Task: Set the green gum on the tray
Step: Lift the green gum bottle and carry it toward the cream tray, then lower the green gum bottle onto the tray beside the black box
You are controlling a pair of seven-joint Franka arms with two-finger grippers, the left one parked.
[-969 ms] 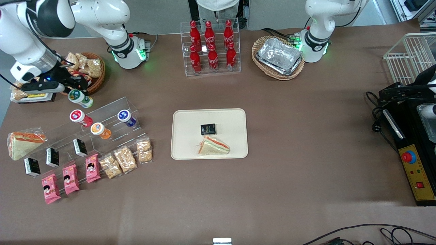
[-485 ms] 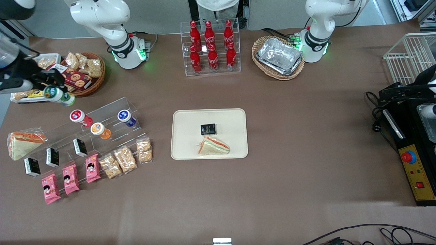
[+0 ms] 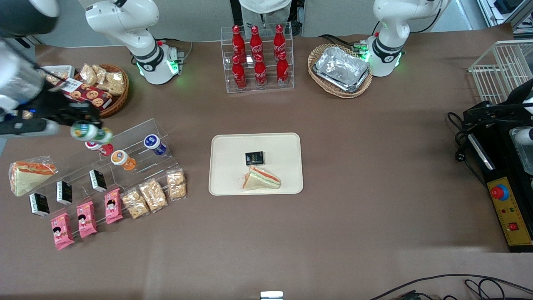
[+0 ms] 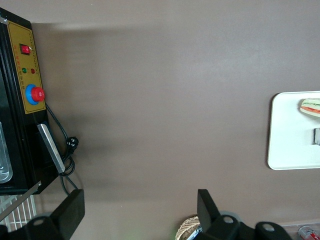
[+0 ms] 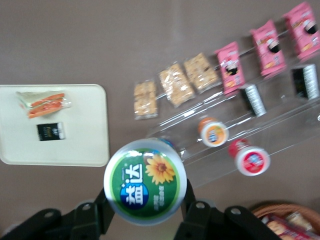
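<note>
Gripper (image 3: 85, 125) is clamping the green gum (image 3: 86, 131) between its fingers, canister roughly upright in the air above the clear acrylic rack (image 3: 125, 146) at the working arm's end of the table; a second ago it was sitting right at the rack's upper step, half a second ago it was pulling away toward the snack basket (image 3: 102, 85), and now it's swinging back over the rack, so the pick looks done and the carry is getting going; in the wrist view the gum's sunflower lid (image 5: 145, 181) is filling the space between the fingers (image 5: 197, 212), looks like a solid grab to me; nearest the front camera the pink packets (image 3: 85, 218) and cracker bags (image 3: 154, 193) are lying in a row, then the orange-lidded canister (image 3: 120, 158), red-lidded one (image 3: 98, 146) and blue-lidded one (image 3: 154, 143) are sitting on the rack; the tray (image 3: 287, 146) is waiting well apart toward the table's middle, holding a sandwich (image 3: 261, 179) and a small black packet (image 3: 254, 158), with bare tray around them for the gum.
</note>
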